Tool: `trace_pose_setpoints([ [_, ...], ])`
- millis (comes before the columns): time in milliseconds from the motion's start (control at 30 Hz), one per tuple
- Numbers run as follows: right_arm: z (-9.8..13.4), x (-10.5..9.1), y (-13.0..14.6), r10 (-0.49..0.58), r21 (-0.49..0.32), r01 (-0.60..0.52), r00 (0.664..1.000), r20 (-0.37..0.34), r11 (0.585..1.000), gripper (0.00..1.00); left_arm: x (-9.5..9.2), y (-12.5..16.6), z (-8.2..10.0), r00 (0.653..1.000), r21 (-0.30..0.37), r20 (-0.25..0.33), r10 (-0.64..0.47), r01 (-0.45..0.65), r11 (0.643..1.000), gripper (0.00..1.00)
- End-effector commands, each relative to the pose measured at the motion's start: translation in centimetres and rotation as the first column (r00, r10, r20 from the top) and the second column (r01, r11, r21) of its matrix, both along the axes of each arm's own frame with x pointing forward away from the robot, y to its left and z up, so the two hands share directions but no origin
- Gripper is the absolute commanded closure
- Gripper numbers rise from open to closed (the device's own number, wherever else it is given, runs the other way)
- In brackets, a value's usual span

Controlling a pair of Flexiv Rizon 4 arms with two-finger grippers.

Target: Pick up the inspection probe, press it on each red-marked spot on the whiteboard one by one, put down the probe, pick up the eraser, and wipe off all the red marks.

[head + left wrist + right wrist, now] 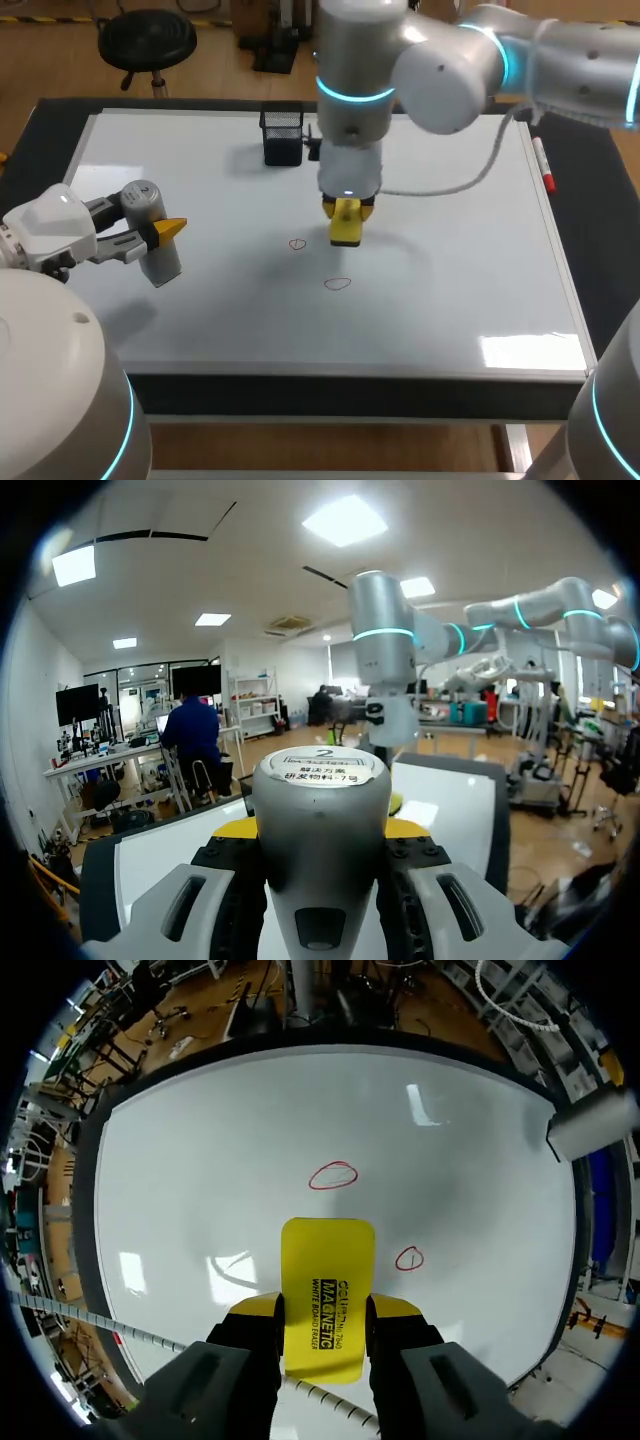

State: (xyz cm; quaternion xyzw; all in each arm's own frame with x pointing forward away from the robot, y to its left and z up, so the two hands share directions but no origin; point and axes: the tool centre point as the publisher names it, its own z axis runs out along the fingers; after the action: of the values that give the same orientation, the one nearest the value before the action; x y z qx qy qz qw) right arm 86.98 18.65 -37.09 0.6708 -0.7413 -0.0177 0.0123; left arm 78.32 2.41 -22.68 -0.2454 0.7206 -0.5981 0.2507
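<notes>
Right now, the right gripper (347, 208) is clamping the yellow eraser (327, 1270) over the middle of the whiteboard (450, 300), near two red marks (297, 243) (338, 283) on the whiteboard. The left gripper (160, 235) is grasping the grey probe (320, 810) over the whiteboard's left side. A black holder (283, 135) is standing at the whiteboard's far edge.

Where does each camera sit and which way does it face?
Head view: above and behind the robot, looking down on the whiteboard; shows both arms, left gripper and right gripper.
Left wrist view: on the left wrist, looking level across the whiteboard at the right arm; left gripper shows, shut on the probe.
Right wrist view: on the right wrist, looking down at the whiteboard; right gripper shows, shut on the eraser.
Shared: head and right wrist views both show the red marks.
</notes>
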Motion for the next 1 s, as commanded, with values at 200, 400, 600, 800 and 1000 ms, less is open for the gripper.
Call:
trace_pose_setpoints([
  [200, -1.3, 0.2, 4.4, 0.085, -0.065, -0.086, 0.996, -0.017, 0.994, 1.00, 0.1, -0.2, 0.0, 1.000, 0.001, 0.002, 0.006, -0.006, 1.000, 1.00],
  [400, -2.0, 0.5, 6.7, 0.140, -0.061, -0.141, 0.990, -0.020, 0.988, 1.00, 0.1, -0.2, 0.0, 1.000, 0.001, 0.002, 0.006, -0.006, 1.000, 1.00],
  [600, -2.5, 0.4, 8.8, 0.187, -0.067, -0.188, 0.982, -0.021, 0.980, 1.00, 0.1, -0.2, 0.0, 1.000, 0.001, 0.002, 0.006, -0.006, 1.000, 1.00],
  [800, -2.7, 0.4, 10.4, 0.205, -0.060, -0.206, 0.979, -0.011, 0.977, 1.00, 0.1, -0.2, 0.0, 1.000, 0.001, 0.002, 0.006, -0.006, 1.000, 1.00],
  [1000, -3.2, 0.2, 11.2, 0.202, -0.028, -0.202, 0.979, -0.008, 0.979, 1.00, 0.1, -0.2, 0.0, 1.000, 0.001, 0.002, 0.006, -0.006, 1.000, 1.00],
])
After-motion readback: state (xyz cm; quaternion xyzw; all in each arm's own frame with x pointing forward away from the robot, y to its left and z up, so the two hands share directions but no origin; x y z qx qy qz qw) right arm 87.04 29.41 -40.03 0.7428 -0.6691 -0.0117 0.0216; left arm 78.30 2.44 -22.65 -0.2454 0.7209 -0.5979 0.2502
